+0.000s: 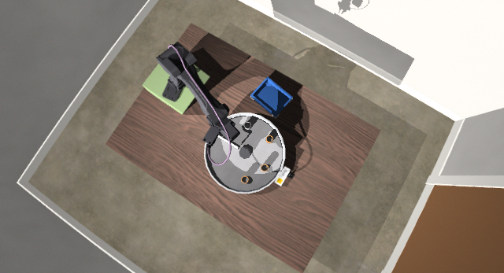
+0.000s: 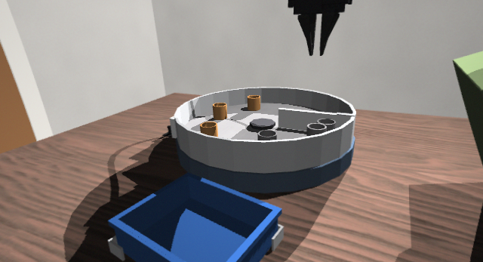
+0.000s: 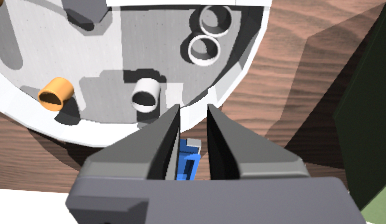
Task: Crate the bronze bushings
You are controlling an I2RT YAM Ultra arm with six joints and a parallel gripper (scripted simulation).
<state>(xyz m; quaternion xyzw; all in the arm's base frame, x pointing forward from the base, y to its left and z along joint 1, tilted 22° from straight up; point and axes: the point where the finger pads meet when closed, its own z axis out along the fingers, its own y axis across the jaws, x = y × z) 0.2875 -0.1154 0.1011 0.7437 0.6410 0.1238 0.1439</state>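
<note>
Hovering gripper (image 2: 316,52), nrly shut, empty

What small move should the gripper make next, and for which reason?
Probably open the fingers wide. The gripper hangs high above the turntable, nearly shut and with nothing in it. All three bronze bushings stand on the turntable, and the crate holds none, so it seems it must open before it comes down over one.
</note>
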